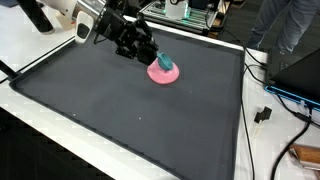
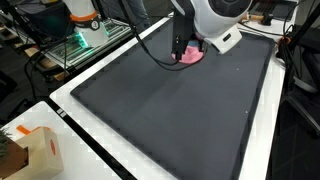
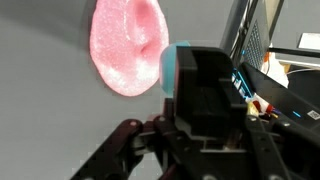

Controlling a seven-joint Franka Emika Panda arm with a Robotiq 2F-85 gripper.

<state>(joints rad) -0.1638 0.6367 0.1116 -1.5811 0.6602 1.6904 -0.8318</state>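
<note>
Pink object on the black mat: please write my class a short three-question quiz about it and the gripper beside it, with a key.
1. True or false: the pink object lies on the black mat.
2. Multiple choice: what colour is the small thing at the pink object, right by the gripper? A teal, B yellow, C brown.
3. Fill in: in both exterior views, the table border around the mat is ____ in colour.

Key: 1 true; 2 A; 3 white.
</note>
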